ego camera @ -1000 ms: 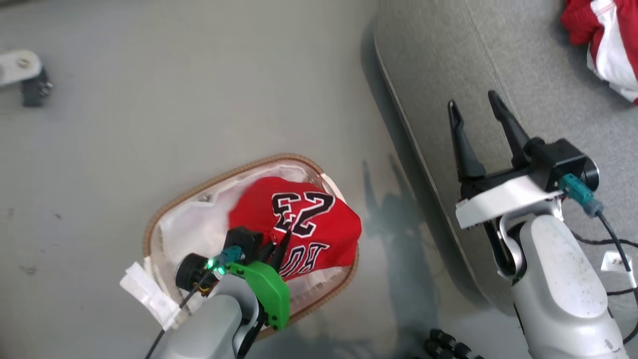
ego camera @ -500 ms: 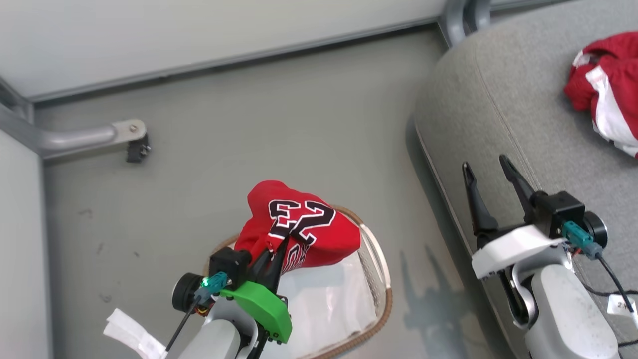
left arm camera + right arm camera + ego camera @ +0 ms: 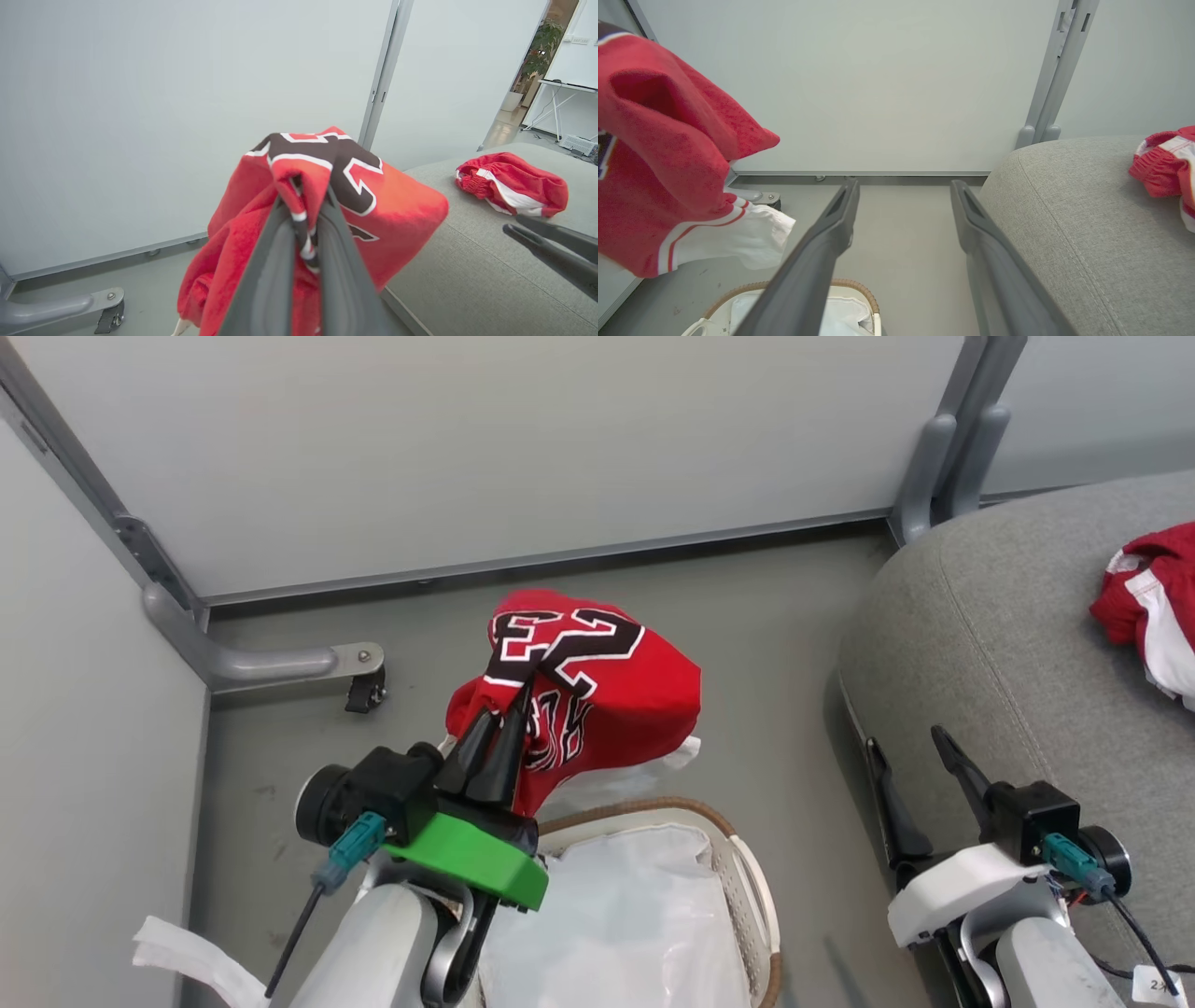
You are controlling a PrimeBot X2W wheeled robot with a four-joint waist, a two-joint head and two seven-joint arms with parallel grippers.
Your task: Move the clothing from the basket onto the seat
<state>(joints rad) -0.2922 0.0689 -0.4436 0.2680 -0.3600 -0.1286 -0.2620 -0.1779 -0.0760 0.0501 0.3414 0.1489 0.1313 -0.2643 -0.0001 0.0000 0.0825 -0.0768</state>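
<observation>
Head view: left claw clamps jersey, mid frame, above basket; carry step; right claw agape, empty. Next: right claw comes to jersey, clamps it, then left claw releases.

The red jersey carries the black, white-edged number 23. It reads upside down in the head view and sits just beyond the fingertips of the left gripper, which pinches the cloth right beneath it. Close beside those fingers, on their right, runs a row of black white-edged letters, creased and partly hidden, so no word can be read. In the left wrist view, pieces of the number 23 wrap over the fold just above the fingertips. Well behind the fingers of the right gripper, by its cable, a small white tag bears a dark mark beginning with 2. The rest of it is too small to read.
</observation>
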